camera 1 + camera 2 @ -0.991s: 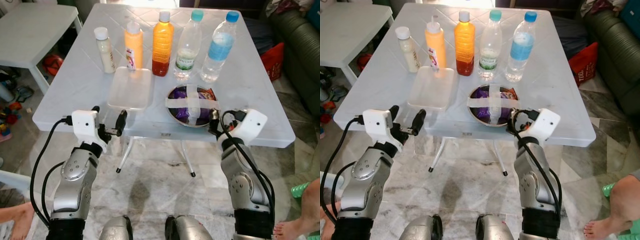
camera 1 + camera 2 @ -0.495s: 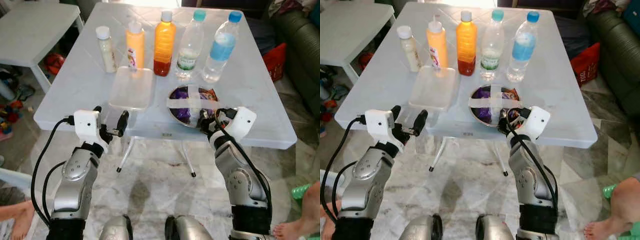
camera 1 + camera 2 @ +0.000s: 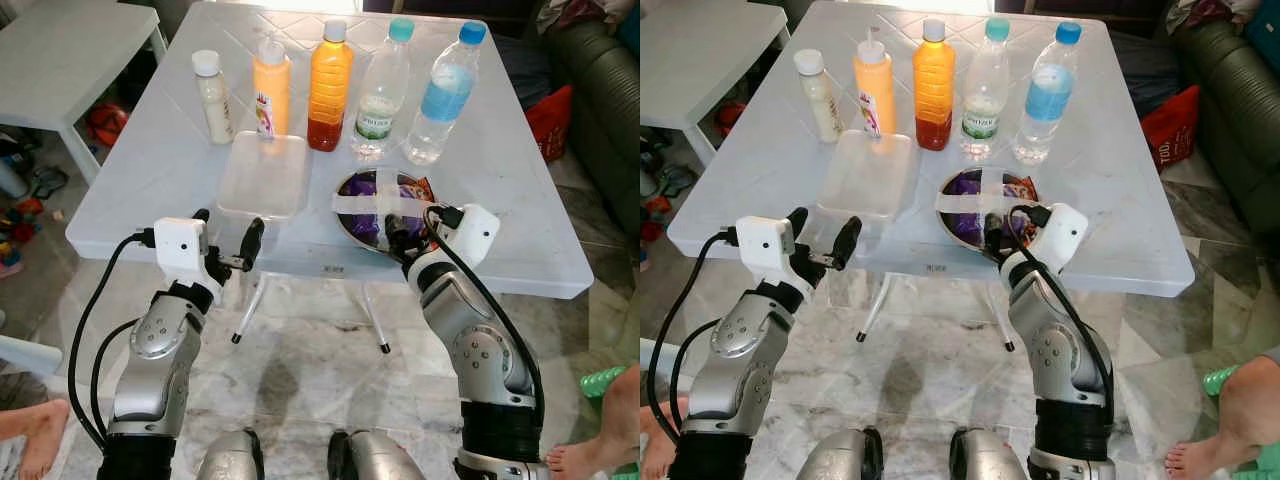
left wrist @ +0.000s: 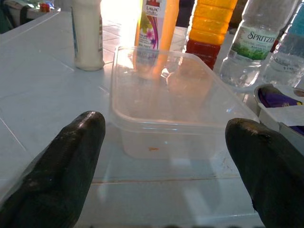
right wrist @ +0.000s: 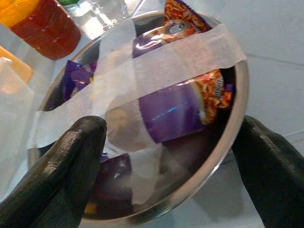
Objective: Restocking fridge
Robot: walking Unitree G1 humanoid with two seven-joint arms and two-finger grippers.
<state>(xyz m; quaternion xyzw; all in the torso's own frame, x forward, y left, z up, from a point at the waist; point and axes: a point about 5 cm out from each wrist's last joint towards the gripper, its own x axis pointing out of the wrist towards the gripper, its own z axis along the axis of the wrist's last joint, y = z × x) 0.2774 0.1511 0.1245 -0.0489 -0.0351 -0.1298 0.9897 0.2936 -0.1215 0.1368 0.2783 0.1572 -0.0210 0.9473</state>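
**Right pincer closes in on the taped bowl**

Over the last second the right pincer [image 5: 166, 166] has swung inward from the desk's near edge and now sits right at the round steel bowl crossed with strips of pale tape [image 3: 385, 208], fingers spread wide to either side of its rim. That reads as the start of a grasp on the first item to be carried to the fridge; nothing is lifted yet.

The bowl holds purple and orange snack packets under the tape. It stands at the front of the white plastic desk [image 3: 520, 200]. The clear rectangular plastic tub [image 3: 264, 176] lies just beside the bowl, and the left pincer [image 3: 228, 240] hangs wide open before that tub. Five bottles line up behind the bowl.
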